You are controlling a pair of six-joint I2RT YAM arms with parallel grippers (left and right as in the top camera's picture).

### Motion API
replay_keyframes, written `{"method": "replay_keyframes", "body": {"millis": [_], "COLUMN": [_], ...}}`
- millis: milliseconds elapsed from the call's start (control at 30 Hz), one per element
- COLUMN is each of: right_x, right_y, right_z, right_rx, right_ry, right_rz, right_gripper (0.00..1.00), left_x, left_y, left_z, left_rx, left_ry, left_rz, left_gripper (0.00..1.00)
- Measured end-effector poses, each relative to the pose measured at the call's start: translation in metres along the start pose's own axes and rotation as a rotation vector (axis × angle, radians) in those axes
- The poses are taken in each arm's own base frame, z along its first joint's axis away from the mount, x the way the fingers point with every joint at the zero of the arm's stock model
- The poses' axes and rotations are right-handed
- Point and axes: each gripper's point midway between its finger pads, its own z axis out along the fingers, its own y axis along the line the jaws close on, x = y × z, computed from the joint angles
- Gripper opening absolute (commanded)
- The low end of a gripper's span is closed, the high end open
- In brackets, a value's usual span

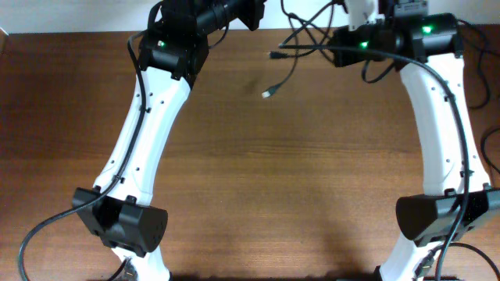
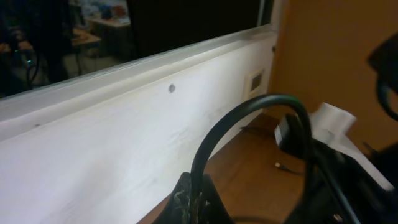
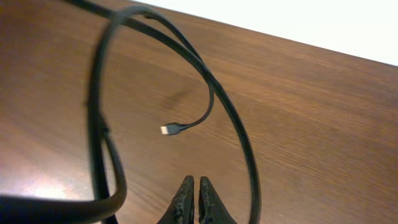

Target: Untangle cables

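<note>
The cables form a loose black tangle held up over the far edge of the wooden table, between my two grippers. One silver-tipped plug end hangs down to the left of the tangle. My left gripper is shut on one cable, which arcs up out of its fingertips. My right gripper is shut with nothing between its fingers. Cable loops curve around it, and a plug end dangles over the table below.
A white wall runs along the table's far edge. A white block sits by the right arm's black wrist. Thick black cords trail from the arm bases at the near edge.
</note>
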Motion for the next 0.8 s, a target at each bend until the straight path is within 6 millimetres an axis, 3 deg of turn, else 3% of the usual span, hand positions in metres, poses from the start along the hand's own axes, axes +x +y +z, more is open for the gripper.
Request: {"method": "replay_keyframes", "body": {"millis": [167,267,433,600,800], "right_x": [0.003,0.01,0.021,0.019,0.047], "right_y": [0.041,0.053,0.05,0.05,0.043], "right_z": [0.009,0.013,0.027,0.041,0.079], "right_rx": [-0.069,-0.087,-0.091,-0.094,-0.102], "right_ry": [0.023,0.051,0.082,0.06,0.103], "right_rz": [-0.06,-0.076,-0.071,-0.085,-0.076], "right_gripper": [0.04,0.04,0.04,0.04,0.04], "left_x": [0.009,0.0,-0.022,-0.052,-0.077], "left_y": [0.013,0.021,0.025,0.017,0.014], "left_z": [-0.001,-0.003,-0.014,-0.03,-0.038], "left_rx": [-0.071,-0.104,-0.135,-0.142,-0.139], "left_ry": [0.035,0.002,-0.054,-0.127,-0.214], "left_rz": [0.004,0.024,0.051,0.06,0.04], "left_gripper": [0.0,0.0,0.0,0.0,0.0]}}
